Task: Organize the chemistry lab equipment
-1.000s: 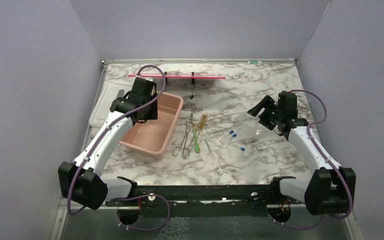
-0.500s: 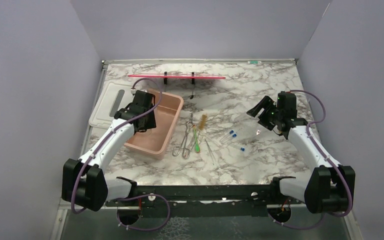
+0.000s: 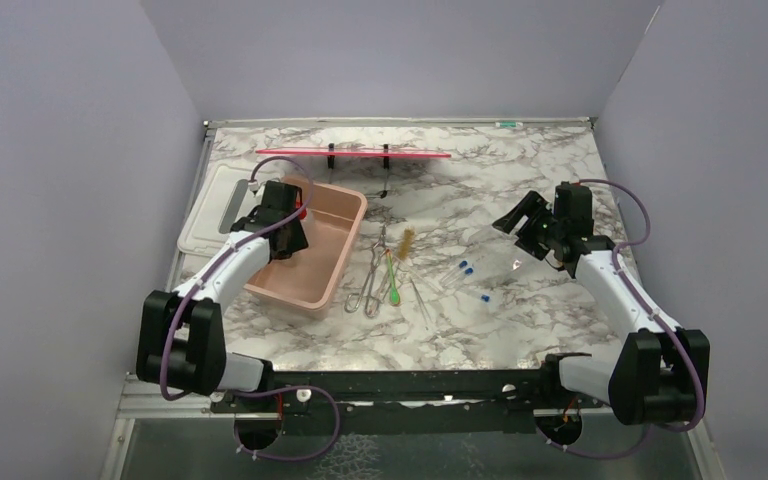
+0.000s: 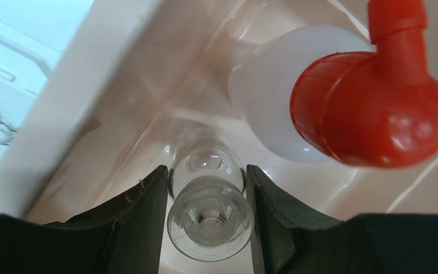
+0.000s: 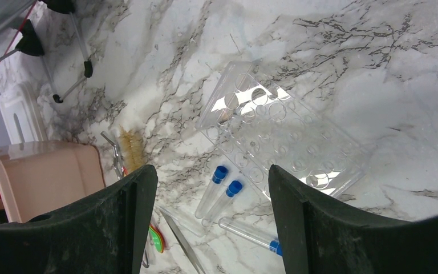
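Observation:
My left gripper point(image 4: 205, 170) reaches down inside the pink tub point(image 3: 345, 262) and is shut on a clear glass vial point(image 4: 208, 214), one finger on each side of it. Beside it in the tub lies the squeeze bottle point(image 4: 274, 97) with its red nozzle point(image 4: 370, 108). My right gripper point(image 5: 211, 171) hangs open above the table, over the blue-capped tubes point(image 5: 221, 188), nothing between its fingers. Between tub and tubes lie the metal tongs point(image 3: 370, 280), the green-handled tool point(image 3: 393, 287), the small brush point(image 3: 404, 243) and a thin metal rod point(image 3: 421, 300).
A clear plastic tube rack point(image 5: 274, 134) lies flat just beyond the tubes. At the back stands a red bar on black supports point(image 3: 355, 153). A white tray point(image 3: 210, 210) lies left of the tub, near the table's left edge.
My left arm has drawn back toward me and lowered its gripper into the tub with the vial. The right gripper has not moved.

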Robot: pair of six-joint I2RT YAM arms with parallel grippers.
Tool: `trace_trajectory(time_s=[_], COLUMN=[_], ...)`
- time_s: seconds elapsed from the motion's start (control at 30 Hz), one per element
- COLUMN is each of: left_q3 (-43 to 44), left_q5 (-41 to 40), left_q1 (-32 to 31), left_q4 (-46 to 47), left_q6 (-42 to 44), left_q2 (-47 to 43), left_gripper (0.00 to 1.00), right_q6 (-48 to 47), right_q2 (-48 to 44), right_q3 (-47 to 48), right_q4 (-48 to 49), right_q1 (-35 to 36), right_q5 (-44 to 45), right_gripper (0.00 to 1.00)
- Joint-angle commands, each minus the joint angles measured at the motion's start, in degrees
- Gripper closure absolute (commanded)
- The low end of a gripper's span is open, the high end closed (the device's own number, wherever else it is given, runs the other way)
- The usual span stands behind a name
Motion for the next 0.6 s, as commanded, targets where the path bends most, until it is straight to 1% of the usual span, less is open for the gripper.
trace_trajectory(time_s=[0.0, 0.13, 0.27, 0.4, 0.57], left_q3=[1.77, 1.47, 1.16, 1.07, 1.89], left_q5=[0.07, -1.45, -2.53, -2.83, -3.45], left_q1=[0.23, 0.23, 0.18, 0.19, 0.19], left_q4=[4.40, 4.37, 4.25, 4.16, 2.86], left_q6=[-1.69, -1.78, -1.85, -1.90, -1.55], left_q2=[2.88, 3.34, 3.34, 2.99, 2.65], left_gripper=[0.61, 0.57, 0.47, 0.40, 0.35], right_q6=[-0.59, -0.79, -0.79, -0.79, -0.79], right_q2=[0.33, 0.52, 0.77, 0.84, 0.92], right_q3=[-0.68, -0.54, -0.46, -0.46, -0.25], right_q4=[1.42, 1.29, 1.46, 1.46, 1.46], right_q1=[-0.26, -0.22, -0.25, -0.23, -0.23], right_q5=[-0.55, -0.27, -0.16, 0.01, -0.22], right_gripper=[0.25, 0.25, 0.25, 0.25, 0.25])
